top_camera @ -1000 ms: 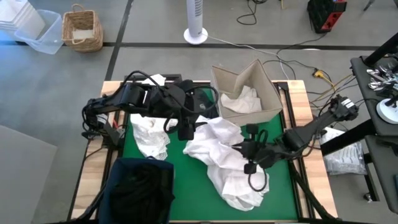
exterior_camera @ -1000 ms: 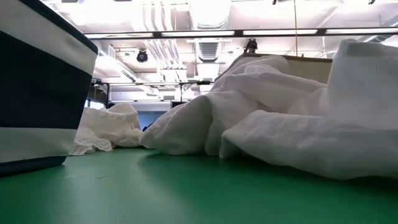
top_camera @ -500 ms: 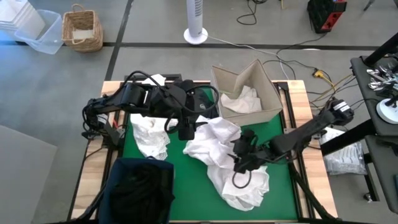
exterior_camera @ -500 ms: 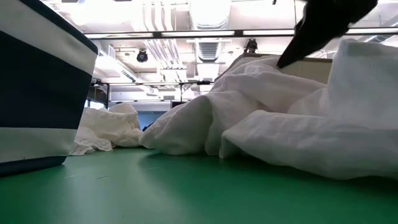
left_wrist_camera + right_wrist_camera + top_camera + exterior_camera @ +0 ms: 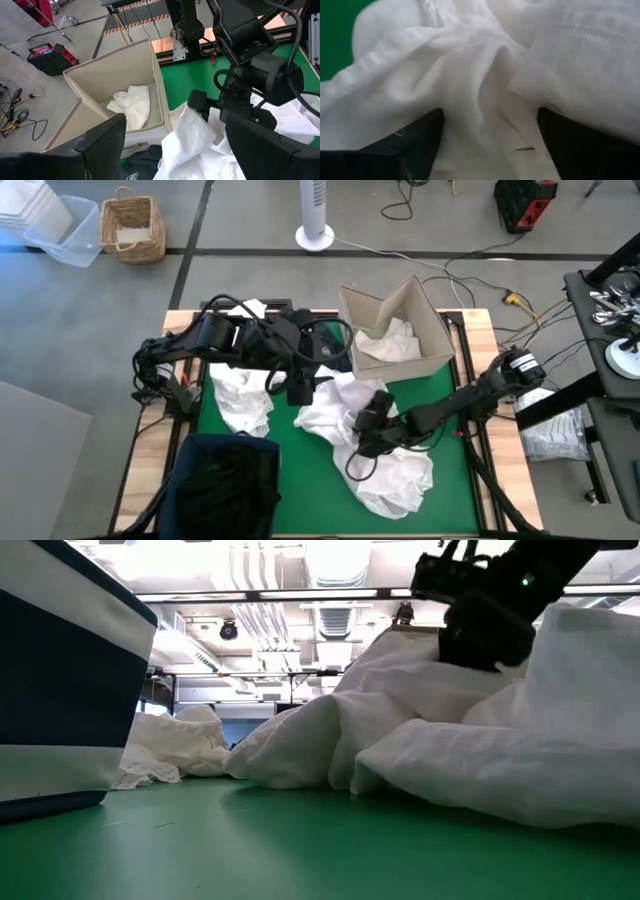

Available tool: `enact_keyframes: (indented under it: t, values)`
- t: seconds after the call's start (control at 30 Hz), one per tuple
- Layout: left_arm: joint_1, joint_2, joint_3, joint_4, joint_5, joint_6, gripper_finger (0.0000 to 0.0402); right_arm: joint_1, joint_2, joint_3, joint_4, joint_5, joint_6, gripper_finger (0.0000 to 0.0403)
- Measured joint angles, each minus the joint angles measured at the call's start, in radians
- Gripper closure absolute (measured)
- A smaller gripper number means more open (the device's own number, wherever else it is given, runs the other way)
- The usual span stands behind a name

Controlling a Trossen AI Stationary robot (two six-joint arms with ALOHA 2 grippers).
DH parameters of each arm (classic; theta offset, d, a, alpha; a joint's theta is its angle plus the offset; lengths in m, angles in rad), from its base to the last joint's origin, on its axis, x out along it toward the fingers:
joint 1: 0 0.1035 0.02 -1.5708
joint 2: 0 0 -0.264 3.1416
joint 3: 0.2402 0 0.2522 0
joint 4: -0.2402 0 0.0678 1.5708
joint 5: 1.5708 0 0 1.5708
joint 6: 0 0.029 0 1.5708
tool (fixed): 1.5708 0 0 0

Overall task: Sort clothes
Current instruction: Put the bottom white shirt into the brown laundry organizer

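We see right gripper low over white garment pile mid-mat, fingers spread wide, fabric between them, nothing clamped. Left gripper open, beside pile. 1 white garment in cardboard box.

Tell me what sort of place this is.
Probably a robotics lab or workshop: concrete floor with loose cables, a pedestal fan, and exposed ceiling ducts under strip lights.

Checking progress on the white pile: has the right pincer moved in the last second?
Yes. In the high view the right pincer has moved left, away from the table's right edge, over the white garment pile.
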Motion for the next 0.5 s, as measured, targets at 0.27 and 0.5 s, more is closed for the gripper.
enact_keyframes:
  t: [0.27,0.5]
  values:
    - [0.0,0.002,-0.012,-0.004,0.0,0.0,0.0086,-0.003,0.064,0.013,0.0,0.0,-0.004,0.026]
    - [0.0,0.003,-0.033,-0.014,0.0,0.0,0.0086,-0.003,0.049,0.011,-0.001,0.0,-0.027,0.0388]
